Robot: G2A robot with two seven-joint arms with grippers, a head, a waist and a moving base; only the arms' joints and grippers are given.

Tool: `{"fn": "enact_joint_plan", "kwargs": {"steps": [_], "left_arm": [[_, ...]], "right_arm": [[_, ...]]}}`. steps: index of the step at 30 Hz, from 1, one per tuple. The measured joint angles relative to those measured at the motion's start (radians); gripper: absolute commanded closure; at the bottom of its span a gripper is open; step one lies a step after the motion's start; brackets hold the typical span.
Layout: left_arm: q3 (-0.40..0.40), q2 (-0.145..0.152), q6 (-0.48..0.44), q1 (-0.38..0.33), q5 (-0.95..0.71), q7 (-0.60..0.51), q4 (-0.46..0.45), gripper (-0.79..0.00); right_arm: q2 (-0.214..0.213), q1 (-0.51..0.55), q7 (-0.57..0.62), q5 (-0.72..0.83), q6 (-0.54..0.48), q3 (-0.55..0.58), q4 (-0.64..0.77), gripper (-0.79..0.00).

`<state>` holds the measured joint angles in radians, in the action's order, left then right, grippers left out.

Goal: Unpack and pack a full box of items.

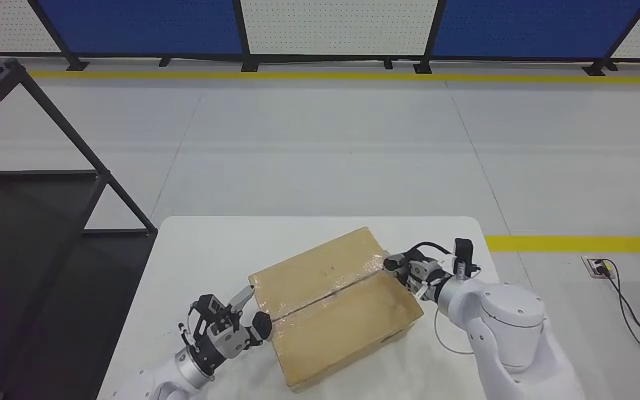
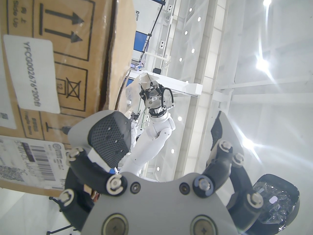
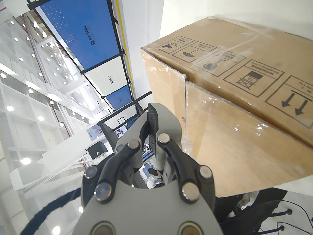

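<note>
Brown cardboard box point(image 1: 345, 335) sits on the white worktop point(image 1: 200, 260), turned at an angle to the worktop's edges. Its top flaps are shut, and a strip of clear tape point(image 1: 325, 298) runs along the seam between them. Handling symbols are printed on its side walls, and white labels point(image 2: 31, 74) are stuck to the wall that faces the left arm.

The left gripper point(image 1: 252, 310) is at the middle of the box's left side, about level with its top edge. Its fingers point(image 2: 110, 133) stand wide apart with nothing between them. In the left wrist view the box point(image 2: 61, 37) lies off to one side of the gap. It is just beside the nearer finger (whether that finger touches the cardboard I cannot tell) and well apart from the other one.

The right gripper point(image 1: 393, 264) is at the middle of the opposite side, on the right, about level with the box's top edge. Its fingers point(image 3: 152, 121) are pressed together, and nothing shows between them. In the right wrist view the box point(image 3: 232, 123) lies just beside the closed fingers, not between them, and its top is the part nearest them. The left wrist view also catches the right gripper point(image 2: 149, 94) farther off, past the box's far edge.
</note>
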<state>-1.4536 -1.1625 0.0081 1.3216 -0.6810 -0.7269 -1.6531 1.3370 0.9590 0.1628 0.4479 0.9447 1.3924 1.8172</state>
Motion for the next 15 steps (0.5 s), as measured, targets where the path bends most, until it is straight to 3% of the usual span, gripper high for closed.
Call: {"fn": "enact_joint_plan", "kwargs": {"steps": [15], "left_arm": [[0.012,0.0,0.017,-0.022,0.002,0.006,0.02,-0.785]], "right_arm": [[-0.003,-0.016,-0.034,0.022,0.013,-0.012,-0.023,0.0]]}}
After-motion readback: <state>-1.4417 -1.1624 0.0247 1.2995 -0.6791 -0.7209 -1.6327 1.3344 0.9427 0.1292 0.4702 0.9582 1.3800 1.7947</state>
